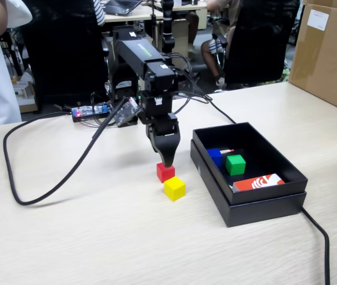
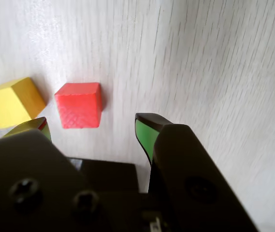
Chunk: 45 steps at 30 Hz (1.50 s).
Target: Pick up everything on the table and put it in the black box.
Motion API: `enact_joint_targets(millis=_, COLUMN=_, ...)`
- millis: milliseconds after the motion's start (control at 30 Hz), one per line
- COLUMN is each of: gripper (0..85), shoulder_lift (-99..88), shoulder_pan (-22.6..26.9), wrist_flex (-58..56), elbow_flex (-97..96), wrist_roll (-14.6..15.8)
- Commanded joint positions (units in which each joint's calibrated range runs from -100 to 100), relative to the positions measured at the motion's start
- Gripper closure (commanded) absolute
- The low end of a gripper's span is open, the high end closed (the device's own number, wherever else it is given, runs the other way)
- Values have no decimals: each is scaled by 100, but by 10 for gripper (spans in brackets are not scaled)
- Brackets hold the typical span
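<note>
In the fixed view, my gripper pointed down, its tip just above the red cube, which sat on the table just behind the yellow cube. The blue cube and green cube lay inside the black box, beside a red-and-white packet. In the wrist view, my jaws stood spread and empty, the red cube ahead between them and the yellow cube to its left.
</note>
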Motion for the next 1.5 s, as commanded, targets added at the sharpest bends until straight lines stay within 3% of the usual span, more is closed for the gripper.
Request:
enact_joint_targets(millis=0, gripper=483, shoulder_lift=-622, shoulder_pan=-10, wrist_flex=-26, elbow_flex=280, wrist_roll=10)
enact_joint_targets(millis=733, gripper=460, shoulder_lift=1444, shoulder_pan=5, wrist_flex=-17, elbow_flex=842, wrist_roll=93)
enact_joint_targets(millis=1000, gripper=763, shoulder_lift=1685, shoulder_pan=-15, wrist_flex=-17, elbow_flex=1078, wrist_roll=171)
enact_joint_targets(millis=1267, gripper=765, shoulder_lift=-94, shoulder_pan=73, wrist_flex=-43, elbow_flex=887, wrist_roll=142)
enact_joint_targets(millis=1467, gripper=763, shoulder_lift=-943, shoulder_pan=611, wrist_flex=-60, elbow_flex=2166, wrist_roll=166)
